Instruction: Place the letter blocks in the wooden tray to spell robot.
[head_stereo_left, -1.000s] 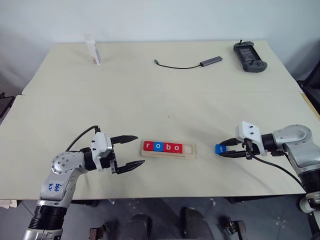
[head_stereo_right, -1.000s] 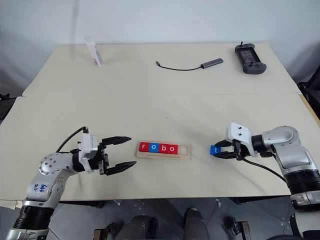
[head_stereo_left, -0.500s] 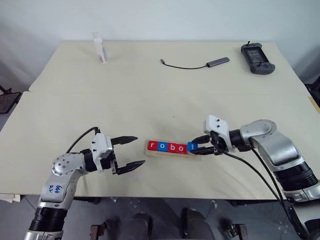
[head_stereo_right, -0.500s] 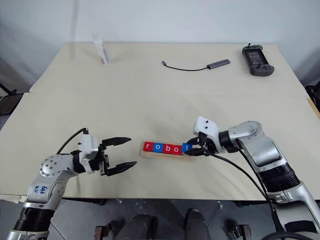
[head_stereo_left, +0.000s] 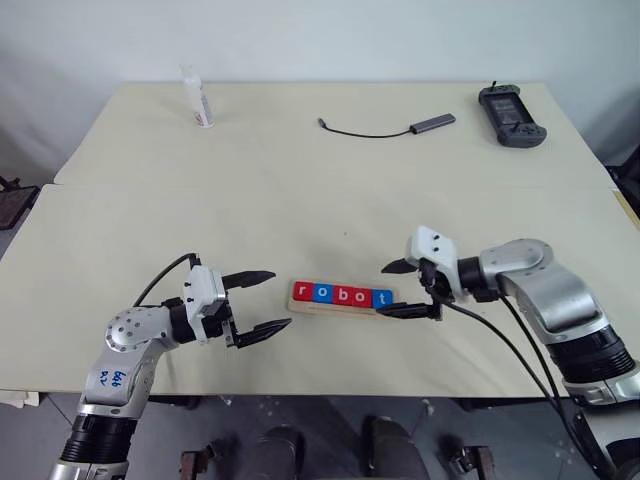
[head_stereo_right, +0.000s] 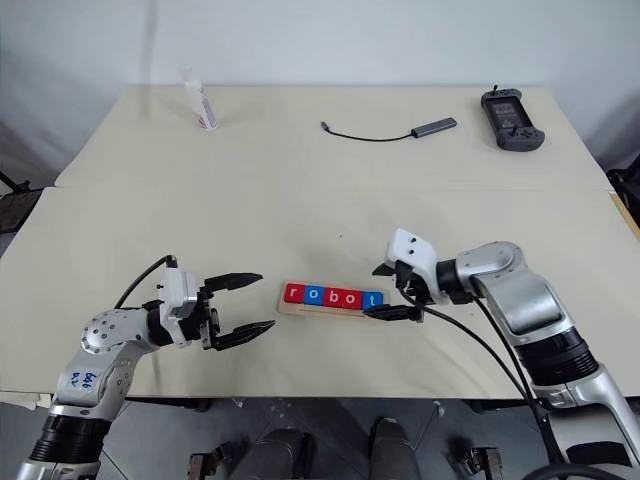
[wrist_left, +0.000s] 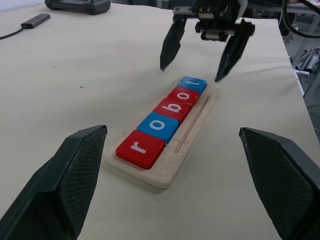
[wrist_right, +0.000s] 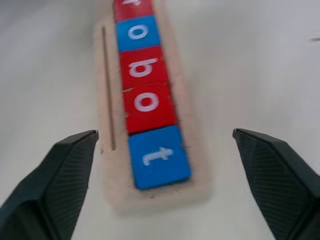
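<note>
Tiles sit in a row in the wooden tray on the bench, reading r, o, b, o, t. I see my right tool spread wide around the tray's end by the blue t, gripping nothing. My left tool hovers beside the other end, spread and empty.

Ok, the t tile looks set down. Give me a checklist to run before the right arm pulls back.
1. Right gripper open, clear of the t tile: ok.
2. Five letter blocks lie in the wooden tray: ok.
3. Order reads r, o, b, o, t: ok.
4. t tile flat, not riding on its neighbour: ok.
5. Left gripper open, beside the tray, apart from it: ok.
</note>
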